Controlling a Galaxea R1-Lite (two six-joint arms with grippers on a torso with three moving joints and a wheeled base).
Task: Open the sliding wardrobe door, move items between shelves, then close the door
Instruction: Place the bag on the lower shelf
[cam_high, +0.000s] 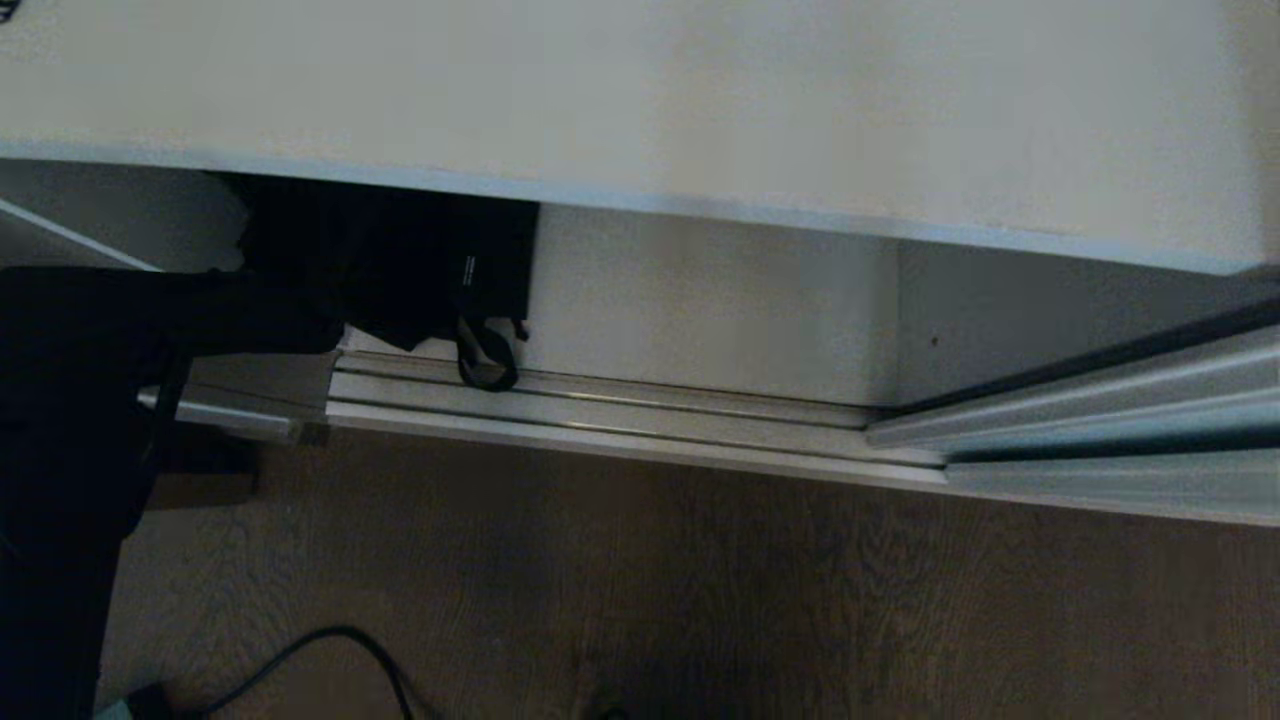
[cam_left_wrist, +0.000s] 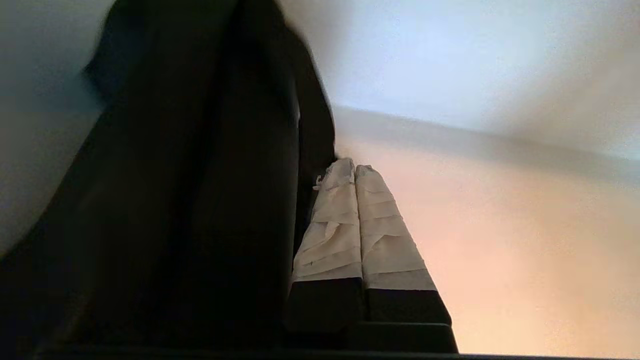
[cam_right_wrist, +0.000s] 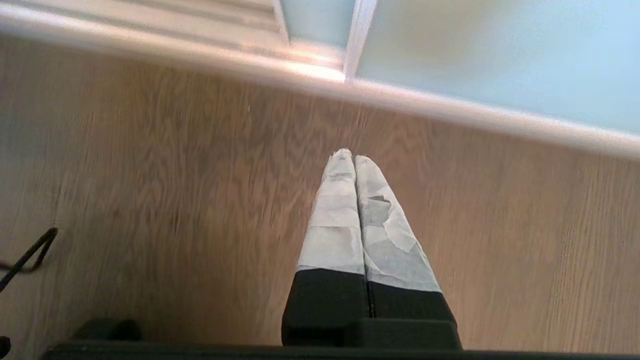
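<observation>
The left gripper (cam_left_wrist: 354, 167) is inside the wardrobe, under the upper shelf (cam_high: 640, 110), with its jaws pressed fully together. The black fabric bag (cam_high: 400, 265) hangs just beside the jaws on one side; the left wrist view shows its dark cloth draped along the taped fingers (cam_left_wrist: 330, 225), but whether any strap or fold is pinched between them cannot be told. In the head view the bag sits at the front of the lower compartment, 1 strap loop (cam_high: 487, 360) spilling over the aluminium door track (cam_high: 620, 415).

The step in hand appears to be taking hold of the bag to move it to another shelf. To do it well, the grip likely needs checking: a lift should start slowly, watching that the cloth rises with the jaws. The dangling loop could snag on the track, so it should clear the rail first.

The right gripper (cam_right_wrist: 354, 156) hangs parked above the wood-grain floor (cam_right_wrist: 175, 175), jaws closed on nothing, near the sliding wardrobe door (cam_right_wrist: 500, 55).
</observation>
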